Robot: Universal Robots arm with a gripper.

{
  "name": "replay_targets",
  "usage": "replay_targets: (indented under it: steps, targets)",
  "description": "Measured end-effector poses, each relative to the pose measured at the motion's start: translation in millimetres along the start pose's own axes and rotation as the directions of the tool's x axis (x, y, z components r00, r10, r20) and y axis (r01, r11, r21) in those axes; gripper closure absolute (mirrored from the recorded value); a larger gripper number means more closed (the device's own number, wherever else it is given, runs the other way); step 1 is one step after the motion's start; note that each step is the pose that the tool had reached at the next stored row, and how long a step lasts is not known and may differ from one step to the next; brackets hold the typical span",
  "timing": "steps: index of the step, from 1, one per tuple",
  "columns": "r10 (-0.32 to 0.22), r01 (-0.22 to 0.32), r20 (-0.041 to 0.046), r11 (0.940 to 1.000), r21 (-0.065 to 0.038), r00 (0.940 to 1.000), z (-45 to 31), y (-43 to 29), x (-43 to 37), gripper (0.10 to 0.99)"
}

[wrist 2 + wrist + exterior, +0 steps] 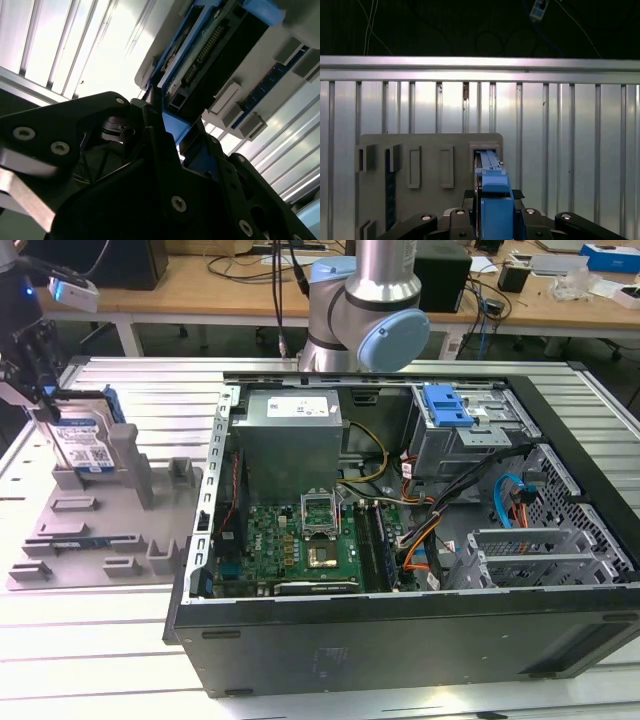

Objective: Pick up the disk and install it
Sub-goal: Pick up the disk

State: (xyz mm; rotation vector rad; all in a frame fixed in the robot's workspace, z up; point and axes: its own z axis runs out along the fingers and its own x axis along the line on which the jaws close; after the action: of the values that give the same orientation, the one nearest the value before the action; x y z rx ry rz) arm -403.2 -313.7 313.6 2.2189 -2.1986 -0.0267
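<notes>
The disk [86, 443], a silver drive with a white-and-blue label in a blue bracket, stands on edge in a slot of the grey holder tray [100, 530] at the exterior view's left. My gripper [45, 405] comes down on its upper edge and is shut on the disk. In the first wrist view the blue bracket [492, 192] sits between my two black fingers [465, 220], and the disk's far end reaches the tray's slot [485, 150]. The second wrist view shows the disk's connector end [210, 45] and bracket clamped beside a finger [90, 125].
An open computer case [400, 640] lies on the slatted metal table [100, 660], with a grey power supply [290, 435], a motherboard [300, 540] and a drive bay with a blue latch [447, 405]. The arm's base [365, 310] stands behind the case.
</notes>
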Motion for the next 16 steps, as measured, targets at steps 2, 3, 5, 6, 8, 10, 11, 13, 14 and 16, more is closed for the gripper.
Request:
replay_targets:
  steps: [2,3,5,6,8,10,11,13,14,16]
  targets:
    - [0.003,-0.003,0.0001,1.0,0.0,1.0,-3.3,0.1,0.0,0.718]
    - [0.005,-0.005,0.0002,1.0,0.0,1.0,-5.7,0.1,0.0,0.718]
    - [0.009,-0.009,0.0002,1.0,0.0,1.0,-10.0,0.3,0.0,0.718]
    - [0.01,-0.01,0.0003,0.9999,0.0,0.9999,-11.5,0.3,0.0,0.718]
    - [0.013,-0.013,0.0003,0.9999,0.0,0.9999,-14.5,0.3,0.0,0.718]
    - [0.016,-0.016,0.0004,0.9999,0.0,0.9999,-19.3,0.5,0.0,0.718]
    - [0.017,-0.017,0.0005,0.9999,0.0,0.9999,-20.9,0.5,0.0,0.718]
    - [0.017,-0.017,0.0004,0.9998,0.0,0.9998,-24.8,0.6,0.0,0.718]
    - [0.018,-0.018,0.0005,0.9998,0.0,0.9998,-27.1,0.7,0.0,0.718]
    - [0.018,-0.018,0.0005,0.9998,0.0,0.9998,-31.9,0.8,0.0,0.718]
